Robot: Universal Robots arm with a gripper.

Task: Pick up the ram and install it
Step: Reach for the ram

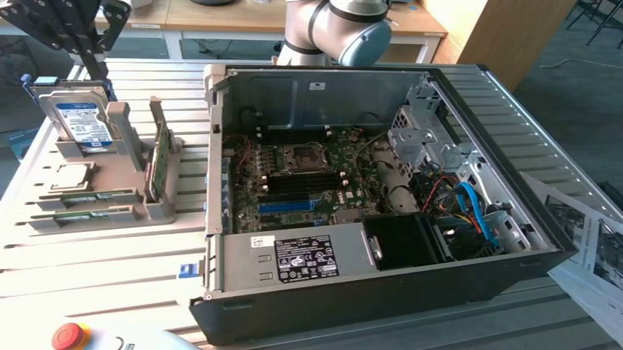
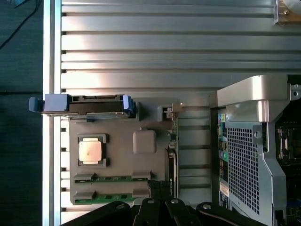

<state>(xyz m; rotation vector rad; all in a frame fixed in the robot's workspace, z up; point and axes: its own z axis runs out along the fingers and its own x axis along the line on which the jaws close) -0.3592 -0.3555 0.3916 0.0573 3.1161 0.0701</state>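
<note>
At the exterior view's far left, the tool [image 1: 95,69] hangs above the worktop [image 1: 98,255]. Its black fingers are pressed together and hold nothing. Seen from the wrist, the tool [image 2: 160,188] has its tips over the edge of the grey holder [image 2: 122,155], close to one end of the ram [image 2: 173,155] and not touching it.

Just below the tool in the exterior view, a hard drive [image 1: 78,117] with a blue-white label stands upright at the far end of the grey holder [image 1: 131,182]. Nearer along the holder lies a square metal chip [image 1: 73,175], and nearer still are two green sticks [image 1: 83,198] lying flat, one beside the other.

An expansion card stands on its long edge in a slot along the holder's right side, between the holder's body and the computer case [image 1: 389,292]. A red button [image 1: 70,335] sits at the near left corner.

The computer case lies open in the middle of the worktop, and inside it the green main board [image 1: 302,182] faces up. The robot arm [image 1: 341,29] rises behind the case. Printed sheets [image 1: 589,248] lie at the exterior view's right edge.
</note>
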